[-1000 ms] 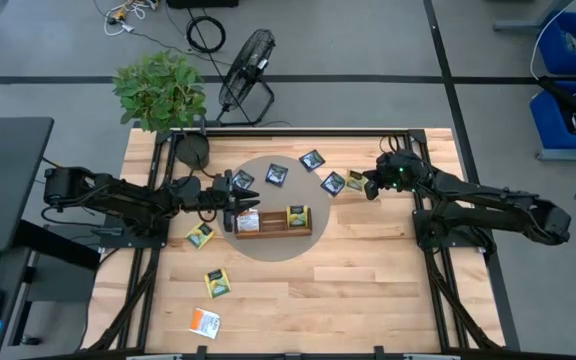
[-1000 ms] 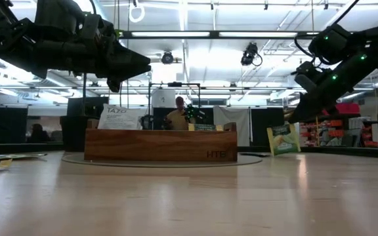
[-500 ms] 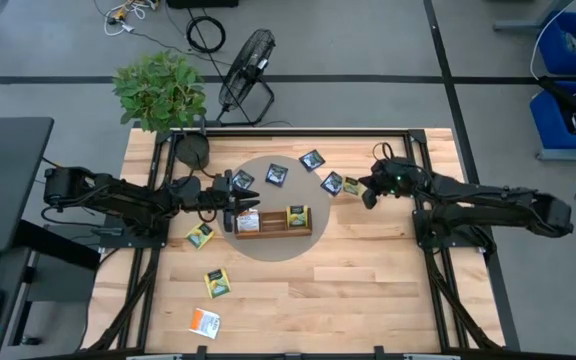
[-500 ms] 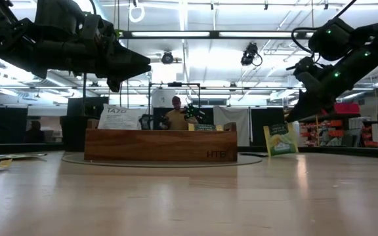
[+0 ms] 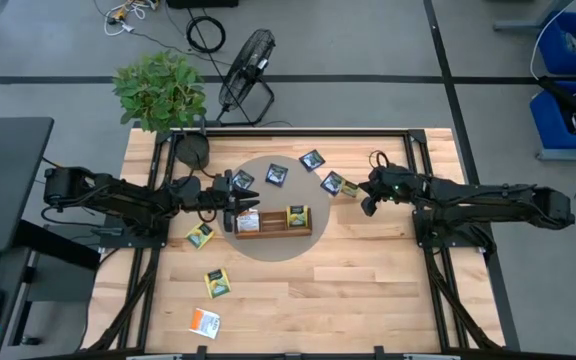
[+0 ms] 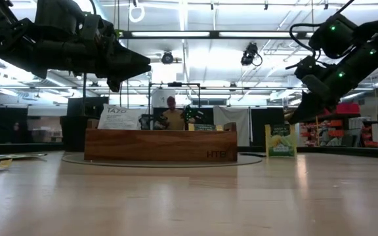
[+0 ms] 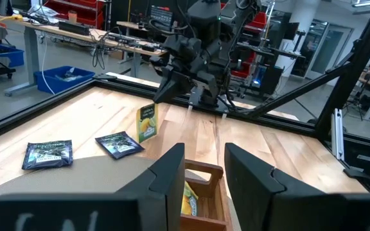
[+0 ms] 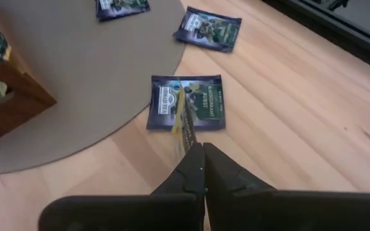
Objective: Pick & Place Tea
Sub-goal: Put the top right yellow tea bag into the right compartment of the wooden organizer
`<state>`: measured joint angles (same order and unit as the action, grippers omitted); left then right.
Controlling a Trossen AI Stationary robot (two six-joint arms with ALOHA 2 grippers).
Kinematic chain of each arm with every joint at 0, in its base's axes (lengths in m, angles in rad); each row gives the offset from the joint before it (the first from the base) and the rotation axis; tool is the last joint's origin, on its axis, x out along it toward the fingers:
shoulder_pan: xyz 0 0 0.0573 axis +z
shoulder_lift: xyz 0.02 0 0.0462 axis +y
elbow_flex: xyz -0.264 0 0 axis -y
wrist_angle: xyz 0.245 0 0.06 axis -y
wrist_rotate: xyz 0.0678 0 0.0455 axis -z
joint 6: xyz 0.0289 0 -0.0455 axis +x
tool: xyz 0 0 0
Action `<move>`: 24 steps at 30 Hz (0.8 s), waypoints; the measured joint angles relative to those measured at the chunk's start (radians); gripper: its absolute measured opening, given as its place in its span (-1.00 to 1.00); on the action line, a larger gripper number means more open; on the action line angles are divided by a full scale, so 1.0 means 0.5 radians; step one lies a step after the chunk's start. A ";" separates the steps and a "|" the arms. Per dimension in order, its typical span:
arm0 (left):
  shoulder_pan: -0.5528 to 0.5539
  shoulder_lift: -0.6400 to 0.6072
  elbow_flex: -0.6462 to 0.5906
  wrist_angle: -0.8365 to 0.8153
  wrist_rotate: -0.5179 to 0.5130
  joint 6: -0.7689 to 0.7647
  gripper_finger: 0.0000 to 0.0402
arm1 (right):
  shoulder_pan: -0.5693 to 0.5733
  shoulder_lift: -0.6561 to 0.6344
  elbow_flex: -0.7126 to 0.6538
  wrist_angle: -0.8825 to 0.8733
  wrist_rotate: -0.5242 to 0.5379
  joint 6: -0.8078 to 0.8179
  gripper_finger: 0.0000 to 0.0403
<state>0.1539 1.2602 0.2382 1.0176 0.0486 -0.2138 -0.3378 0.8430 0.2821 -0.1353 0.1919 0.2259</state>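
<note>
My right gripper [image 5: 365,193] is shut on a yellow-green tea sachet [image 6: 281,139], just right of the round grey mat [image 5: 268,250]. The right wrist view shows this sachet edge-on [image 8: 182,125] above a navy sachet [image 8: 186,102] lying flat. My left gripper [image 5: 236,203] is open and hovers over the left end of the wooden tray [image 5: 273,222], touching nothing. The tray holds an orange-and-white sachet [image 5: 248,220] and a yellow-green one [image 5: 297,216]. Navy sachets [image 5: 277,174] lie flat on the mat, with more yellow-green ones [image 5: 200,235] and an orange-and-white one [image 5: 205,322] on the wood. My right gripper pinches the yellow-green sachet by its upper edge [image 8: 186,138] between its two fingers, coming slanting down from the table's right. The sachet hangs upright below the fingers [image 7: 146,122]. Its lower edge is close to the table; I cannot tell whether it touches.
A potted plant [image 5: 160,90], a fan [image 5: 247,70] and a dark round base [image 5: 192,151] are at the far left. Dark frame rails [image 5: 423,240] run along the table's right side. Bare wood lies near the front edge [image 5: 348,300]. A person shows behind the tray [image 6: 171,115].
My right gripper has moved a little toward the table's near edge, carrying the yellow-green sachet with it. The sachet, tilted a second ago, now hangs upright.
</note>
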 joint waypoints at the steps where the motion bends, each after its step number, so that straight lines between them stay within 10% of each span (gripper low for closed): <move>1: 0.000 0.000 0.000 0.000 0.000 0.000 -0.43 | 0.000 0.001 0.000 0.002 -0.013 -0.009 -1.00; 14: 0.000 0.000 0.000 0.005 -0.015 -0.016 -0.43 | 0.003 0.085 -0.068 0.100 -0.220 -0.065 -0.53; 24: 0.000 0.000 0.000 0.018 -0.091 -0.021 -0.43 | 0.018 0.307 -0.069 0.326 -0.173 -0.142 -0.98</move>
<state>0.1539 1.2602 0.2382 1.0264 0.0032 -0.2241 -0.3286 0.9964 0.2474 0.0279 0.1051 0.1548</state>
